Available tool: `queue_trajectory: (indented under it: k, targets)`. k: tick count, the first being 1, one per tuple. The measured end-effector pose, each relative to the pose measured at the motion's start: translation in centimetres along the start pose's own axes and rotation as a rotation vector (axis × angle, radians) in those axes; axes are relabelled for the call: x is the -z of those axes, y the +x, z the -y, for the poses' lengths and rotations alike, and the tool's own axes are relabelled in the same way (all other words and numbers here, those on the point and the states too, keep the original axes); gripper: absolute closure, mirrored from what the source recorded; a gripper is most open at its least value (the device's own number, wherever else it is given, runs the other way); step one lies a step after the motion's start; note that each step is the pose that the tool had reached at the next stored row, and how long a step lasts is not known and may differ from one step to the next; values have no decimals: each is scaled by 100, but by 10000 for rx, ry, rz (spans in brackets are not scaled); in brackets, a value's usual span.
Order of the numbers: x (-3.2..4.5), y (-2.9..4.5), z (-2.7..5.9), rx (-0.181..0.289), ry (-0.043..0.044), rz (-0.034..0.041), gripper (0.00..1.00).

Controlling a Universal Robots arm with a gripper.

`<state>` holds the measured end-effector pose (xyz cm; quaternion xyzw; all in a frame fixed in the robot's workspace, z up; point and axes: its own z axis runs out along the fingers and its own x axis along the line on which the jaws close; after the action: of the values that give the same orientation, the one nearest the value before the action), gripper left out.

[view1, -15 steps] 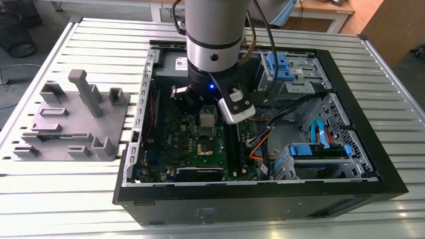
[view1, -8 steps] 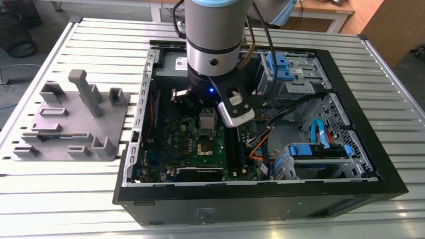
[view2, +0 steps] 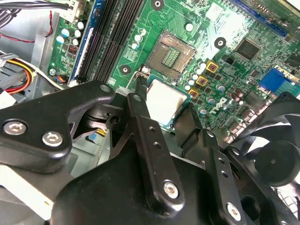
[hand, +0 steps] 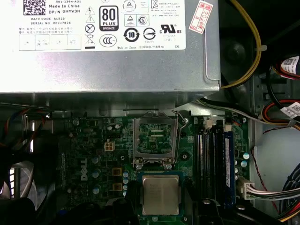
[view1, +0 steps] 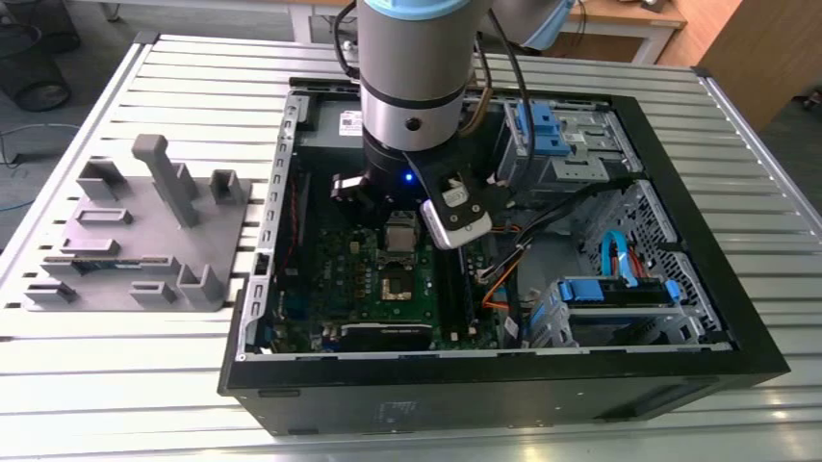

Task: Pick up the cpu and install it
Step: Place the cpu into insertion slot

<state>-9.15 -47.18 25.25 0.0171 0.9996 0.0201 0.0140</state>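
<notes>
cpu (hand: 161,194) is clamped by its edges between the gripper (view2: 165,107) fingers, metal top up. It sits just beside the open socket (hand: 154,139), not over it, above the motherboard (hand: 93,154). Risks: an offset or tilt at seating would bend socket pins, and the thin edge grip could slip and drop the chip onto them.

Printed labels inside the case, none read out here

A white rating label (hand: 101,23) with black print, a code square and round certification marks sits on the grey power supply (hand: 108,70), well beyond the fingers (hand: 117,213). A red-and-white sticker (hand: 200,16) lies at the supply's corner. White lettering (hand: 86,171) marks the green motherboard (hand: 84,140), nearer the fingers.
</notes>
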Motion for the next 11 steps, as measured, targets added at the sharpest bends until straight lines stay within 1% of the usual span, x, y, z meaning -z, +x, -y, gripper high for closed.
queue_trajectory:
  k: [3, 6, 11]
  targets:
    - [-2, 0, 0, 0, -1, 1, 53]
    - [-22, 0, 1, 2, 10, 2, 53]
    - [-87, 2, 4, 1, 18, 2, 53]
